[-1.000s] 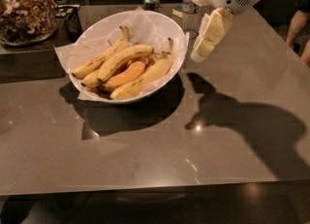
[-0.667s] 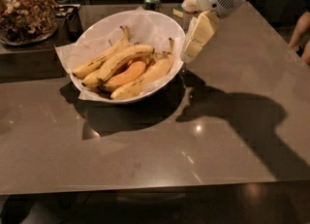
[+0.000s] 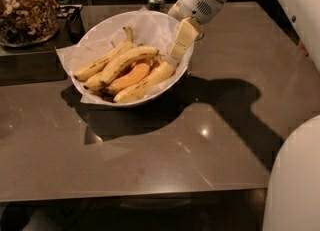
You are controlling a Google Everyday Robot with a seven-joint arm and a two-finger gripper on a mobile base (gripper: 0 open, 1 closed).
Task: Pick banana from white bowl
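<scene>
My gripper (image 3: 174,57) has come in over the right rim of the bowl (image 3: 100,24) and dipped inside; its tip now sits at the upper end of the banana (image 3: 142,84), which lies along the near-right wall beside the orange-tinted one (image 3: 131,75). Whether they touch I cannot tell, but the gripper is released. To me this means the reach is nearly over and the grasp comes next. A second ago I hung outside the bowl, over the bare worktop (image 3: 225,140) to its right, and higher. The fruit looks unshifted since then, so I judge nothing is lifted yet
</scene>
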